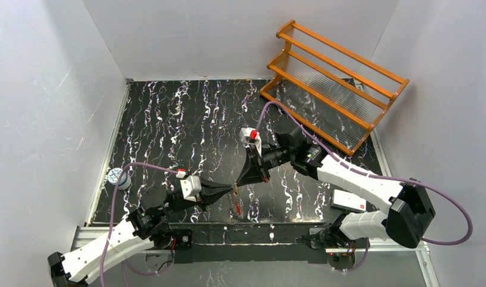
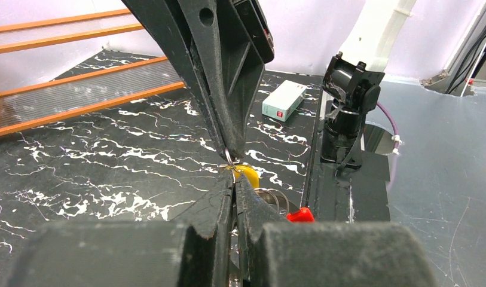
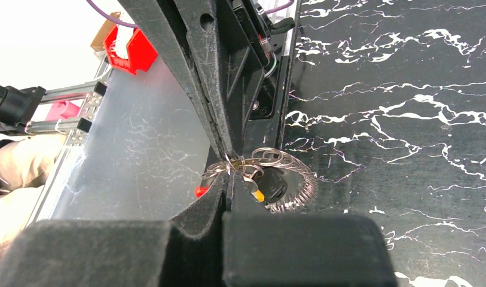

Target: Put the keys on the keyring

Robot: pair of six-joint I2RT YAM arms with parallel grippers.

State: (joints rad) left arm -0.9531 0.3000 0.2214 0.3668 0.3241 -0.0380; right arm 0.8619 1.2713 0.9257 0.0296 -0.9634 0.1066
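Silvery wire keyring (image 3: 270, 158) sits at frame centre, right where my tips meet. Left gripper (image 1: 232, 190) and right gripper (image 1: 240, 183) are both clamped shut on it, keys (image 3: 259, 194) bunched just underneath. Orange rack (image 1: 336, 84) far upper right.

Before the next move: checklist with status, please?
1. Left gripper shut on keyring: ok.
2. Right gripper shut on keyring: ok.
3. Grippers meet tip to tip: ok.
4. Keys hang at the keyring: ok.
5. Keys threaded on the keyring: cannot tell, it is bunched up.
6. Box apart from both tips: ok.
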